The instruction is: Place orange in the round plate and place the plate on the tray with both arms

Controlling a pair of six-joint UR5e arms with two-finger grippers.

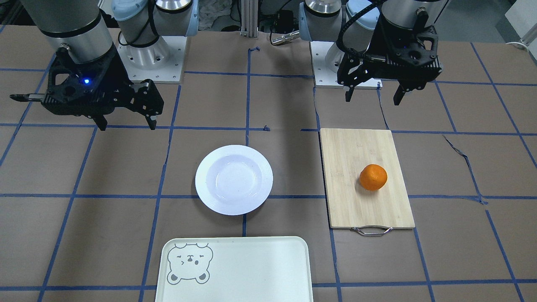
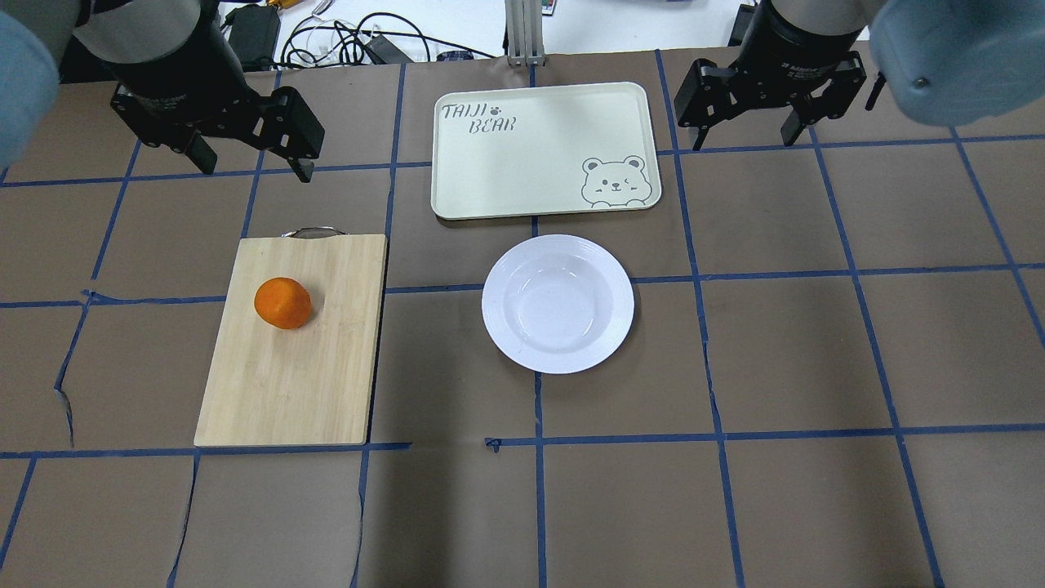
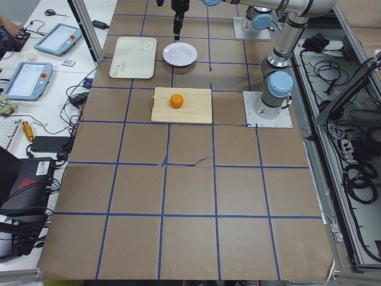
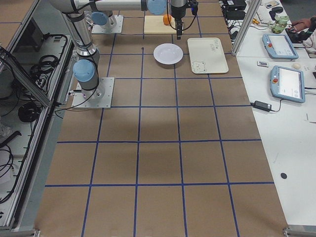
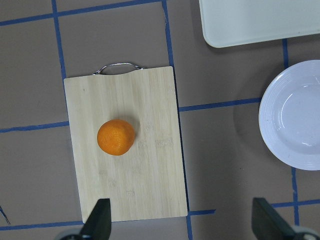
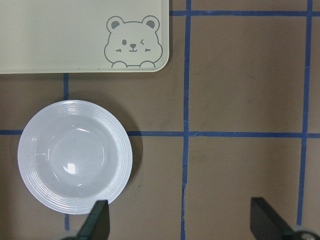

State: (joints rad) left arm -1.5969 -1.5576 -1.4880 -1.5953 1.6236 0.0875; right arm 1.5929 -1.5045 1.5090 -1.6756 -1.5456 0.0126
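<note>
1. the left hand (image 2: pixel 255 167) hangs high above the board. its fingers are spread wide and there's nothing between them.
2. next is a bamboo cutting board (image 2: pixel 286 376) lying flat on the left side of the bench. its metal handle (image 2: pixel 314 233) is on the short edge that points away from the robot.
3. the orange (image 2: pixel 282 303) sits on the board, in the half nearer the handle and a bit toward the board's left edge. it's not touching either hand and it's well apart from the plate.
4. the tray (image 2: pixel 522 147) lies in the middle at the far side of the bench, long side running across. the grey bear face (image 2: pixel 620 180) is printed in its near right corner.
5. the round plate (image 2: pixel 492 302) sits right way up on the bench just on the robot's side of the tray, with a small gap between them. the orange isn't in it yet.
6. the right hand (image 2: pixel 744 143) hangs over the bench just right of the plate, fingers wide apart too, holding nothing.
</note>
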